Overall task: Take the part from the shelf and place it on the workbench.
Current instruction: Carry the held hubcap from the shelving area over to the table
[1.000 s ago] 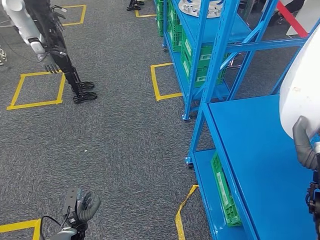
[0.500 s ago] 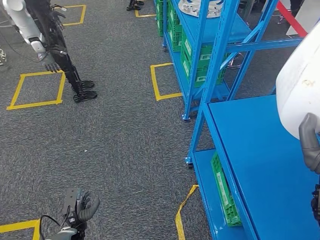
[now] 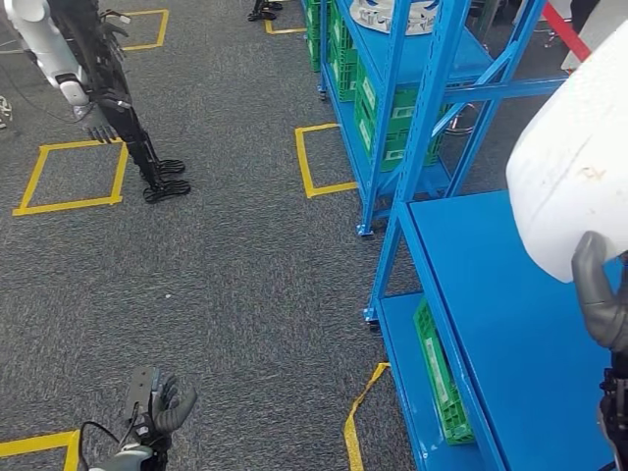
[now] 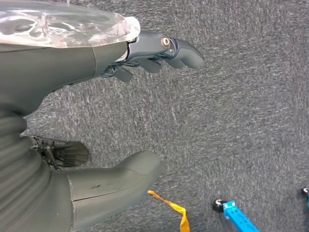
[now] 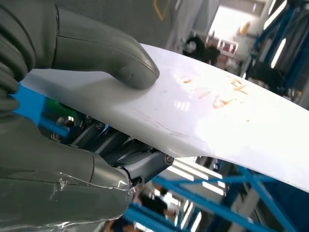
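A large white curved part [image 3: 574, 167] hangs at the right of the head view, above the blue workbench top [image 3: 503, 294]. My right hand [image 3: 603, 304] grips its lower edge, thumb on its face. In the right wrist view the thumb presses on the white part [image 5: 204, 116] with darker fingers under it, and faint orange writing shows on its surface. My left hand [image 3: 159, 407] hangs low at my side over the grey carpet, holding nothing, its fingers [image 4: 164, 48] apart from the thumb.
A blue shelf rack [image 3: 399, 88] with green crates [image 3: 385, 118] stands beyond the workbench. A green crate [image 3: 441, 373] sits on the lower level under the bench. Another robot [image 3: 81, 69] stands at far left near yellow floor squares [image 3: 71, 177]. Loose yellow tape [image 3: 359, 412] lies on the carpet.
The white part has swung left and further into view over the blue bench top, carried by my right hand. My left hand has stayed put.
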Controlling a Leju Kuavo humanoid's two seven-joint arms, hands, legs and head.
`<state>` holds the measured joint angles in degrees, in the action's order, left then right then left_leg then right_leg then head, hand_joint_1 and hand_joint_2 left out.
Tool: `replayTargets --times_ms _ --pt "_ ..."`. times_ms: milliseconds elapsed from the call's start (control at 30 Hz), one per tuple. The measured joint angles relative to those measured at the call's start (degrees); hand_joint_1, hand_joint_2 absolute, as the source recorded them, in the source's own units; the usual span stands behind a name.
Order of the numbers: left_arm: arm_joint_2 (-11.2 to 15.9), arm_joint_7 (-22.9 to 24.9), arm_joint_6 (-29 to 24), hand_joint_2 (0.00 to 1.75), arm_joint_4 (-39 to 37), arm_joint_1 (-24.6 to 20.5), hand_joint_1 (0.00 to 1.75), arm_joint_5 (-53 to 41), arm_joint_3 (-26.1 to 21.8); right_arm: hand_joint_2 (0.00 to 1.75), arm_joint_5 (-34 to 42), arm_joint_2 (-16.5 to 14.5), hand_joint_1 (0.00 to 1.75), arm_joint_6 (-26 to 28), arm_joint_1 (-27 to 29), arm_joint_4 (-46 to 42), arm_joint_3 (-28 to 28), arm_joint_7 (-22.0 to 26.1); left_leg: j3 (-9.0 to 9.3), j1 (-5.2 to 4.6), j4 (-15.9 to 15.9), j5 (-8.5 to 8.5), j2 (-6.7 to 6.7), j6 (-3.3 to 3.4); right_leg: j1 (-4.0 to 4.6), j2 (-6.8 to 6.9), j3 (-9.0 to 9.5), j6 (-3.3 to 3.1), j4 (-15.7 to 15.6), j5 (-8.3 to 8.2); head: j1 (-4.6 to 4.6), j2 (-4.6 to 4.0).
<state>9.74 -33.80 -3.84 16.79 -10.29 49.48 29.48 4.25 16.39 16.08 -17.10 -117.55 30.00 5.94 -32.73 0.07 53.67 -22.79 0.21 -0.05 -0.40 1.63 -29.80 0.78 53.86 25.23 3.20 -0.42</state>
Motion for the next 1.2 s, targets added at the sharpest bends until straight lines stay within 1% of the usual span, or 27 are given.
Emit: replayTargets --times_ms 100,200,267,367,500,867,1067,1133,1200 --pt "0.0 -0.6 -1.7 1.75 0.0 -0.3 0.0 -0.9 0.0 1.75 3.8 -0.1 1.75 -2.2 0.5 0.9 0.6 3.1 0.0 0.0 0.0 0.0 0.0 0.0 0.0 0.01 0.0 0.0 0.0 0.0 0.0 0.0" --pt "0.0 -1.0 -3.4 1.75 0.0 -0.7 0.0 -2.5 0.0 1.75 6.0 -0.4 1.75 -2.0 0.7 1.7 0.8 5.2 0.0 0.0 0.0 0.0 0.0 0.0 0.0 0.01 0.0 0.0 0.0 0.0 0.0 0.0" --pt "0.0 -0.8 -3.2 1.75 0.0 -0.9 0.0 -2.7 0.0 1.75 7.1 -0.4 1.75 -1.5 0.7 2.0 0.8 5.4 0.0 0.0 0.0 0.0 0.0 0.0 0.0 0.0 0.0 0.0 0.0 0.0 0.0 0.0" --pt "0.0 0.3 -0.9 1.75 0.0 -1.1 0.0 -2.3 0.0 1.75 8.6 -0.4 1.75 -1.6 0.7 2.5 0.8 5.6 0.0 0.0 0.0 0.0 0.0 0.0 0.0 -0.01 -0.01 0.0 0.0 0.0 0.0 0.0" --pt "0.0 1.2 1.2 1.75 0.0 -1.1 0.0 -1.1 0.0 1.75 6.4 -0.4 1.75 -2.5 0.7 3.2 1.0 5.6 0.0 0.0 0.0 0.0 0.0 0.0 0.0 -0.01 -0.01 0.0 0.0 0.0 0.01 0.0" --pt "0.0 1.2 1.3 1.75 0.0 -1.1 0.0 -1.2 0.0 1.75 3.2 -0.9 1.75 -4.6 2.3 3.9 2.1 5.6 -0.01 -0.23 0.1 -0.1 0.0 0.1 -0.14 0.0 0.0 0.05 0.0 0.02 0.01 0.0" --pt "0.0 1.4 1.4 1.75 0.0 -1.1 0.0 -1.2 0.0 1.75 3.0 -1.3 1.75 -4.8 2.7 4.0 2.1 5.6 -0.13 -0.5 0.3 -0.38 0.01 0.52 -0.47 0.03 0.04 0.38 0.0 0.1 0.01 0.0" --pt "0.1 1.4 1.4 1.75 0.0 -1.1 0.0 -1.2 0.0 1.75 2.7 -1.4 1.75 -5.1 2.8 4.0 2.0 5.5 -0.21 -0.6 0.4 -0.47 -0.07 0.74 -0.55 0.2 0.1 0.66 -0.1 0.13 0.02 0.0" --pt "0.1 1.5 1.4 1.75 0.0 -1.1 0.0 -1.2 0.0 1.75 2.5 -1.4 1.75 -5.4 3.1 4.0 2.0 5.4 0.17 -0.33 -0.1 -0.34 -0.3 1.05 -0.57 0.05 -0.07 1.01 0.4 0.64 0.01 0.0"
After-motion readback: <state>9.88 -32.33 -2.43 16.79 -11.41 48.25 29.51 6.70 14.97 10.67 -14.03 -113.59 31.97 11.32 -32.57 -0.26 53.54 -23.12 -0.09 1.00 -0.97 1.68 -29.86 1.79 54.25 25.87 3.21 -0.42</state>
